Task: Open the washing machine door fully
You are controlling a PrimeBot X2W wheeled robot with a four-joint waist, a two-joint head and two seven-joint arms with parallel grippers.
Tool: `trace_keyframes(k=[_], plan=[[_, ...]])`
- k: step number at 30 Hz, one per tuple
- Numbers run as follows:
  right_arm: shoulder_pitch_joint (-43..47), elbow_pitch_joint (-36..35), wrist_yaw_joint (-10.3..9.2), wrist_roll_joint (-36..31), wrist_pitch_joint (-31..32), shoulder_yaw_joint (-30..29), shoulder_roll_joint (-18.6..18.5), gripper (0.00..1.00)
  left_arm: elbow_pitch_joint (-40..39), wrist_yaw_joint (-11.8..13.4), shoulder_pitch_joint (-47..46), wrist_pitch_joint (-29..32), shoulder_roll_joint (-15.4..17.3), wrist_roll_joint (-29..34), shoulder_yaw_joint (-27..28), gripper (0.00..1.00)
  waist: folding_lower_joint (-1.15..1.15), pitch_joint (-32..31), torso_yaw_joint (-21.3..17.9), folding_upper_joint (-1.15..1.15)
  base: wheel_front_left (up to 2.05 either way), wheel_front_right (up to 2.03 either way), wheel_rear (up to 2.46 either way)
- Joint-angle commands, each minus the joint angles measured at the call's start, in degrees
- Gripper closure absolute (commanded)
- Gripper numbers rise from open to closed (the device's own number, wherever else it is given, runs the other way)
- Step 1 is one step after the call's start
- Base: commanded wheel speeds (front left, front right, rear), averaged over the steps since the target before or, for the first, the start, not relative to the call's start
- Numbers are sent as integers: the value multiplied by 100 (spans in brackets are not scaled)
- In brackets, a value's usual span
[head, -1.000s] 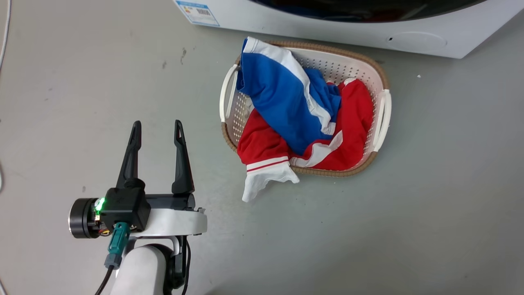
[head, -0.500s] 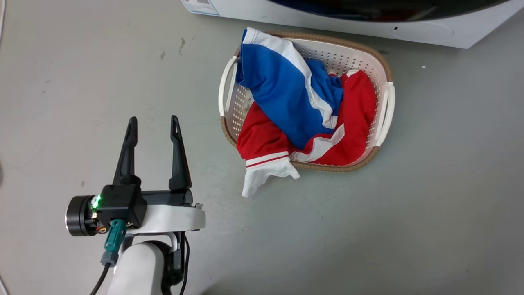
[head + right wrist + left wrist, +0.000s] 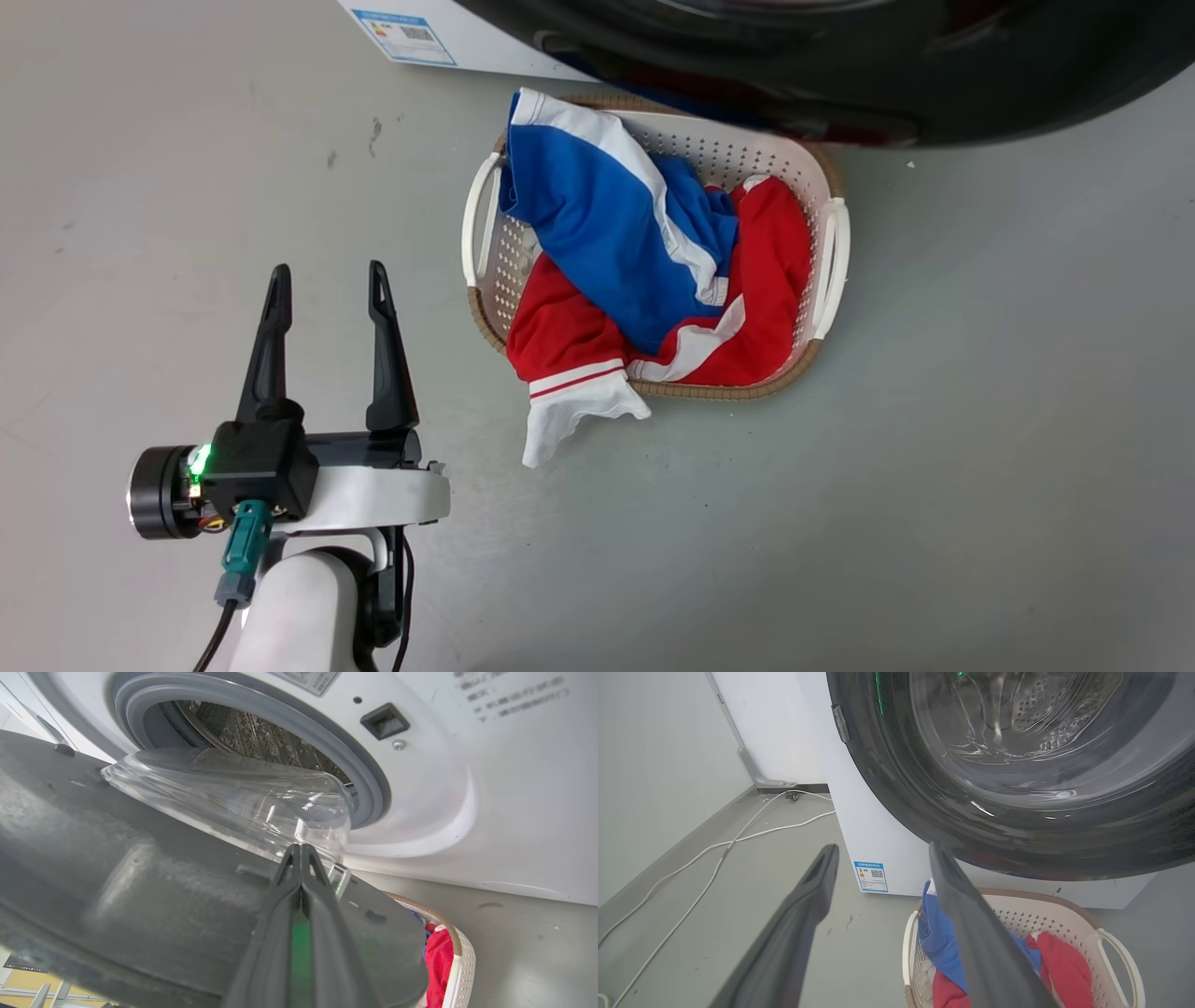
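My right pincer (image 3: 301, 851), pressed closed, lies along the washing machine door (image 3: 117, 882), inner side; my left pincer (image 3: 327, 280), spread wide, hangs well apart.

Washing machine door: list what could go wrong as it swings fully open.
1. The right gripper is shut and seems only to press the washing machine door, so it may slip off.
2. The door's lower edge hangs over the laundry basket; the blue shirt in it might snag.
3. The open left gripper may stand in the door's swing.
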Motion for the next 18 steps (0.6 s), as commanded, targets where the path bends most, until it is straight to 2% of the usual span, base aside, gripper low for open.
trace_keyframes(k=[1, 18], plan=[[177, -99, 14, 50, 33, 17, 63, 100, -14, -7, 38, -16, 0, 41, 29, 0, 0, -33, -27, 0, 0, 0, 0], [1807, -1764, 15, 549, -121, 209, 417, 100, 1, -64, 233, -16, 0, 119, 180, 0, 0, -411, -252, 0, 0, 0, 0]])
